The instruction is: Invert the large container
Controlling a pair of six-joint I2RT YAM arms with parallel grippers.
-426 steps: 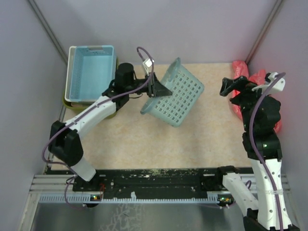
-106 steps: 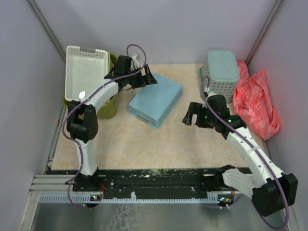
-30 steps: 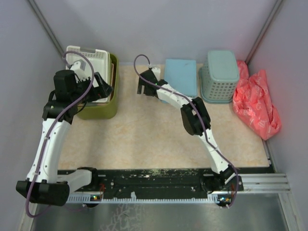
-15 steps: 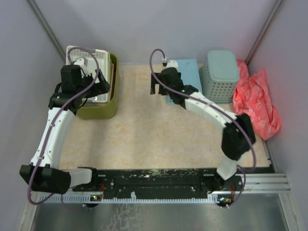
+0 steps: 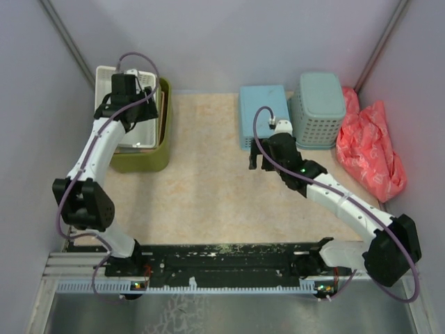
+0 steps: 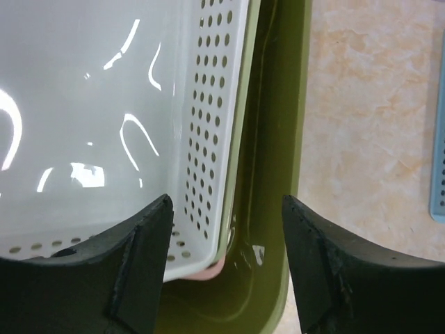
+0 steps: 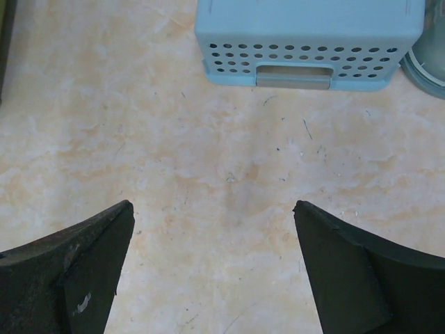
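Observation:
The large container (image 5: 142, 158), an olive-green tub, stands upright at the back left with a white perforated tray (image 5: 104, 83) nested in it. My left gripper (image 5: 135, 104) points down into it. In the left wrist view the olive inner wall (image 6: 278, 139) and the white tray (image 6: 104, 104) fill most of the frame. The left gripper (image 6: 226, 202) is open: one finger is over the tray's floor, the other over the tub's right rim, and neither touches a wall. My right gripper (image 5: 259, 163) hangs open over bare table (image 7: 213, 209), holding nothing.
A light-blue tray (image 5: 263, 111) lies upside down at the back middle, its perforated end (image 7: 306, 28) facing the right gripper. A teal basket (image 5: 321, 104) stands inverted beside it. A red bag (image 5: 368, 149) lies along the right wall.
The left gripper has shifted toward the tub's far end and its jaws have narrowed. The right arm has drawn back from the blue tray toward the table's middle.

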